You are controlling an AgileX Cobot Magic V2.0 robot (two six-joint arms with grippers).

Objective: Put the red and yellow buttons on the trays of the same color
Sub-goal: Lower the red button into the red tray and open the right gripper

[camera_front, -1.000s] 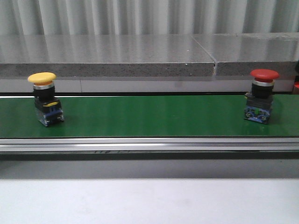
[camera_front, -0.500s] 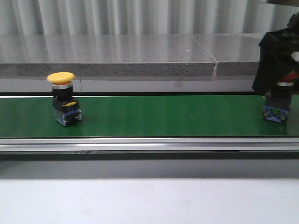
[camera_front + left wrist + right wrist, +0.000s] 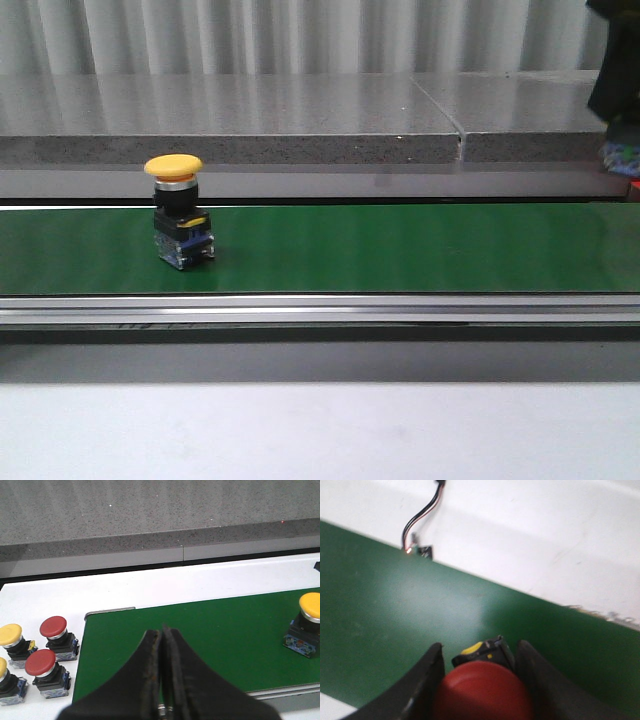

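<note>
1. Front view first: yellow button (image 3: pixel 178 221) stands upright on the green belt (image 3: pixel 400 248), about nine o'clock of the belt's middle. My right gripper (image 3: pixel 618 100) is a dark shape at three o'clock, half out of frame, something blue under it. Risk I see: if the belt runs, the yellow one could ride past before I get an arm to it.
2. Left wrist view: left gripper (image 3: pixel 163 655) has its fingers pressed together, holding nothing, above the belt's near end. Yellow button sits at three o'clock; spare red and yellow buttons (image 3: pixel 35 655) wait off the belt at nine o'clock. Pinched fingers would knock the cap over, I judge, unless I spread them before descending.
3. Right wrist view: fingers clamp the red button (image 3: pixel 482 692) over green belt. No trays visible, so I'm placing blind; a slack grip could let it tilt or drop.
</note>
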